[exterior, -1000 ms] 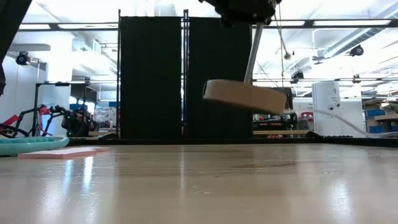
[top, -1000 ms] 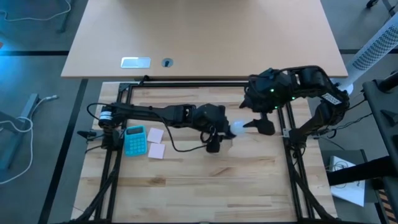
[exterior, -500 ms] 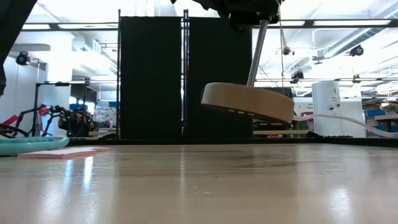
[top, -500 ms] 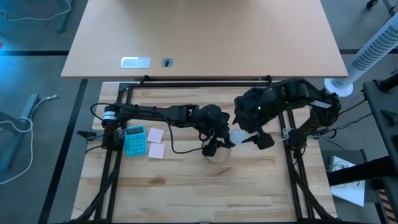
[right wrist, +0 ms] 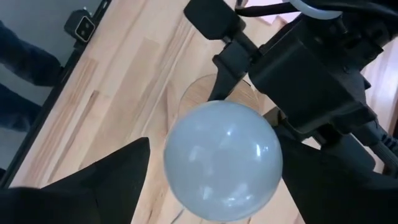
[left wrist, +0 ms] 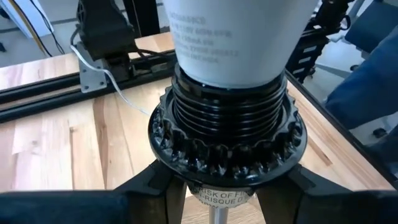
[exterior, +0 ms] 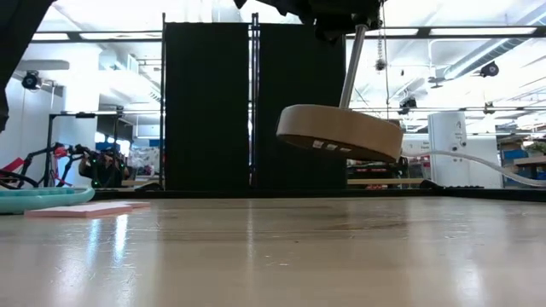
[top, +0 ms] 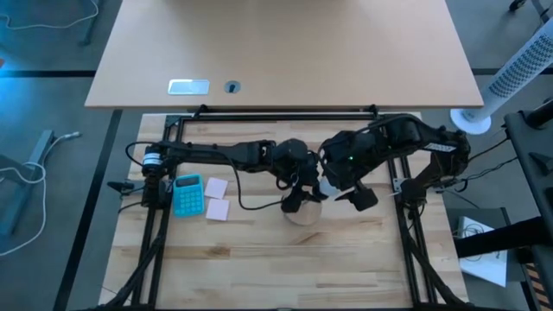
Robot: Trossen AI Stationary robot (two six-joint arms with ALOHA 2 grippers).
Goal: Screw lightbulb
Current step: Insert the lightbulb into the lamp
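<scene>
The lightbulb [right wrist: 222,160] is white and round-topped; its threaded base [left wrist: 227,109] stands in the mouth of the black socket [left wrist: 227,146]. The socket sits on a thin metal rod [exterior: 350,77] above a round wooden disc [exterior: 339,132], which hangs tilted, clear of the table. My left gripper [top: 296,192] is shut on the socket at the table's middle. My right gripper [top: 333,188] is open around the bulb [top: 327,185], just right of the left gripper. My left gripper pinches the socket's lower part [left wrist: 224,186], below its ridged collar, between its two fingers [left wrist: 149,186]. The socket points away from the wrist with the bulb on its end. The rod and wooden disc [top: 304,214] hang below, clear of the table. My right gripper has the bulb's round glass end [right wrist: 186,186] between its two fingers [right wrist: 118,180], one on each side. It comes from the table's right, along the bulb's axis. The bulb is clear of the table, its base toward the socket.
A teal calculator [top: 188,194] and two pink notes [top: 216,197] lie on the table's left part. Black frame rails [top: 259,117] run along the table's far, left and right sides. A white cable [exterior: 478,162] trails from the disc to the right.
My right gripper has gone toward the table's near edge, up to the bulb in the socket in my left gripper. The socket has tipped, and the wooden disc has swung toward the table's near edge, still clear of the table.
</scene>
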